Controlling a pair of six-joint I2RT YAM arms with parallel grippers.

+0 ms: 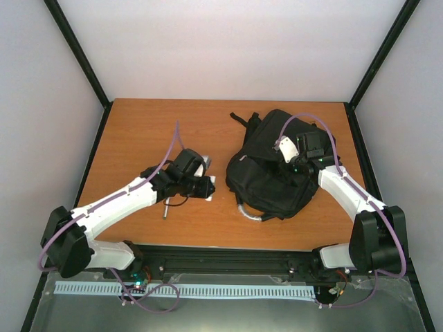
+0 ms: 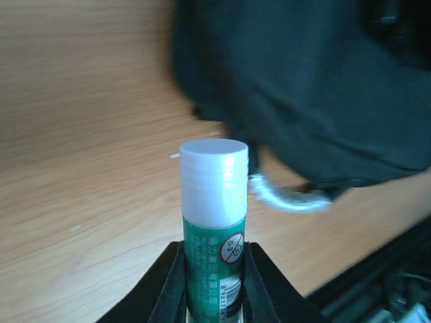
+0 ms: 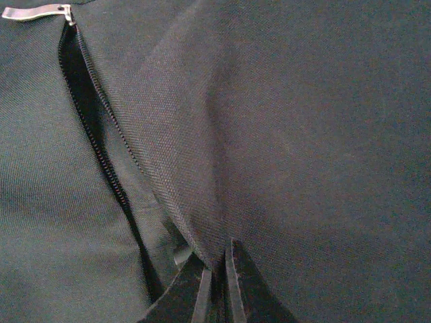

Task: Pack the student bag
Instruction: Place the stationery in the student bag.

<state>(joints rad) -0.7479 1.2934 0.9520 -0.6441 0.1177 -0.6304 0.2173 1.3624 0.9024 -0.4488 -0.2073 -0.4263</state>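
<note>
– Left gripper (image 2: 214, 272) first: what has it got?
– Its black jaws are clamped on the lower body of a green cylindrical glue stick (image 2: 214, 202) with a ribbed white plastic cap. The stick stands upright between them, near the large black soft fabric backpack (image 1: 273, 166), on the side facing the left arm.
– And the backpack itself?
– It lies slumped on the orange-brown wooden table (image 1: 138, 131), in front of the right arm. The right gripper (image 3: 217, 269) sits on top of it, jaws closed on a raised fold of cloth right beside a zip seam (image 3: 94, 134) that gapes open. A small metal pull tab (image 3: 34, 12) lies at the seam's far end.
– How far along is the packing?
– Early, I'd judge. The opening is held ready and one item is in a grip, but the glue stick is not yet inside. The gap is dark, so I cannot tell what it holds. A thin light grey pen-like stick (image 1: 166, 207) lies farther from the backpack than the left gripper, probably also waiting.
– Materials?
– The backpack is matte, finely woven and limp, with a toothed zip. A glossy grey-silver handle loop (image 2: 289, 198) curls from its near edge. The glue stick is hard, smooth plastic with a printed label. The table shows a flat wood grain.
</note>
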